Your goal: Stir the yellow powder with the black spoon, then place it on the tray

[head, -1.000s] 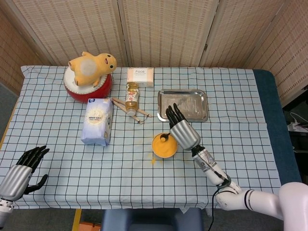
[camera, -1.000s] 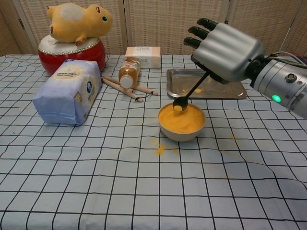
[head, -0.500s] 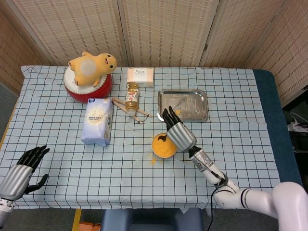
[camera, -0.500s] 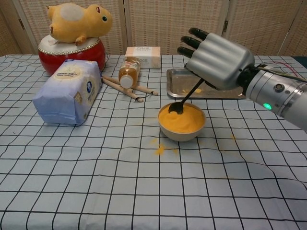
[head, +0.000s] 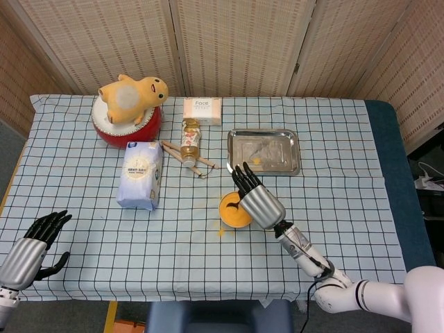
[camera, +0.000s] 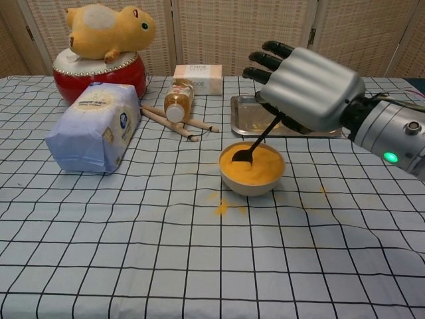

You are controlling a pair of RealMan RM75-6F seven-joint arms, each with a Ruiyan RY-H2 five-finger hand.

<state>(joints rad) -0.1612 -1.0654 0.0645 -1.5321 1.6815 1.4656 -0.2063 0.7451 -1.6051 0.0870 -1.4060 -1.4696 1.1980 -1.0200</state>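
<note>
A small bowl [camera: 252,182] [head: 234,218] of yellow powder [camera: 255,166] sits mid-table. My right hand [camera: 307,86] [head: 255,200] hovers above the bowl's right side and holds the black spoon [camera: 256,141] by its handle. The spoon slants down to the left with its tip dipped in the powder. Behind the bowl lies the silver tray [camera: 247,119] [head: 291,160], holding a few yellow specks. My left hand [head: 33,249] rests open at the near left corner of the table, seen only in the head view.
Spilled yellow powder [camera: 221,208] dots the cloth in front of the bowl. A blue-white bag [camera: 93,126], a bottle [camera: 177,102], wooden sticks [camera: 174,123], a white box [camera: 197,78] and a red drum with a yellow plush [camera: 106,50] stand at the back left.
The right hand has shifted slightly toward me and lowered the spoon, whose bowl went from above the powder into it. The left hand has not moved.
</note>
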